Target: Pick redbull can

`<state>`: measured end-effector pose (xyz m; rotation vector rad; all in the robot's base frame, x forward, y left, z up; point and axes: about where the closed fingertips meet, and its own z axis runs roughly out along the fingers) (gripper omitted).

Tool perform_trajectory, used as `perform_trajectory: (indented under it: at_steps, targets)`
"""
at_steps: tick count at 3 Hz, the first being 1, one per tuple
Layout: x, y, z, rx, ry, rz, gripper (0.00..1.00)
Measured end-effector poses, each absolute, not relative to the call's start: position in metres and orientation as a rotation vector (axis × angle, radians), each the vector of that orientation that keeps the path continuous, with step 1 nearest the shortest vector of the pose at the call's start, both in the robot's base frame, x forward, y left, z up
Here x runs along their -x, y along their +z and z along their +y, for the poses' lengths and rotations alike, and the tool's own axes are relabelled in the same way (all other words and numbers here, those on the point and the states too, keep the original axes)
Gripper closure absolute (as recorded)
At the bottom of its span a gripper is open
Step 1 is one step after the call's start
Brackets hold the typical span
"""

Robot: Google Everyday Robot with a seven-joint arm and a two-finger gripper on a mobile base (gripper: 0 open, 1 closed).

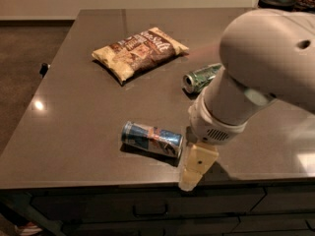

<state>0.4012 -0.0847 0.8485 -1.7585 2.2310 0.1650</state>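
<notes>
Camera view.
- Redbull can (152, 138): on its side, near the front edge of the table (74, 107).
- Gripper (193, 172): just beside the can's right end, can not held; jaw opening cannot be told.
- Step: approach.
- Next: align over the can, then grasp.

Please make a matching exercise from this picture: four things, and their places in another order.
1. slim blue and silver metal redbull can
2. short green patterned metal can
3. brown and yellow snack bag
4. cream-coloured gripper

a. farthest back, leftmost
b. hanging at the dark table's front edge
c. lying near the front edge
d. lying right of the bag

Pairs: 1-c; 2-d; 3-a; 4-b
</notes>
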Motion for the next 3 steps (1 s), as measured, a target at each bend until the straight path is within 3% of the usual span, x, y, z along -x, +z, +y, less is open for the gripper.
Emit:
perform_trajectory:
  at_steps: [2,3]
  targets:
    - [-0.405,0.846,-0.042,1.783,0.211,2.224,0.00]
    - [-0.411,0.843,-0.029,1.784,0.219,2.236,0.16]
